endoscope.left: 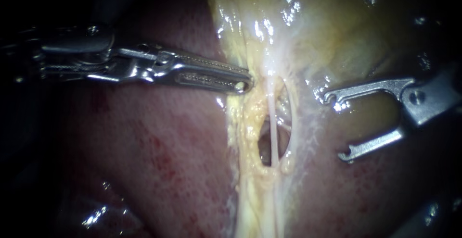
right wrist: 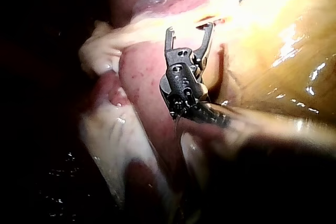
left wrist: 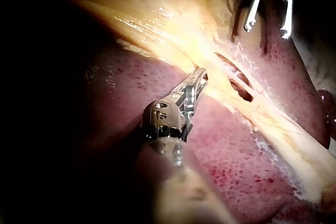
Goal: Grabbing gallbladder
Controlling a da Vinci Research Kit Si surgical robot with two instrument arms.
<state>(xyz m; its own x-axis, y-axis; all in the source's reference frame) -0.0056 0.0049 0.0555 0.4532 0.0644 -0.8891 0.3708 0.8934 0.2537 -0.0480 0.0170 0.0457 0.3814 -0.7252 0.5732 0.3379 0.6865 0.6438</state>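
Observation:
The gallbladder [endoscope.left: 327,31] is a glistening yellow-green body at the top of the endoscope view. Pale yellow tissue [endoscope.left: 248,118] runs down from it across the dark red liver [endoscope.left: 159,161]. My left instrument [endoscope.left: 243,80] comes in level from the left. Its toothed jaws lie nearly together, pinching the left edge of that yellow tissue; in the left wrist view [left wrist: 199,77] they meet the same edge. My right instrument [endoscope.left: 337,125] stands to the right with its hooked jaws wide open, and nothing is gripped in the right wrist view [right wrist: 189,29] either.
A thin pale tube [endoscope.left: 273,122] runs down across a dark window [endoscope.left: 264,146] in the yellow tissue, between the two instruments. Liver also lies under the right instrument [endoscope.left: 385,185]. The right instrument's open jaws [left wrist: 269,17] show beyond the left one's tip.

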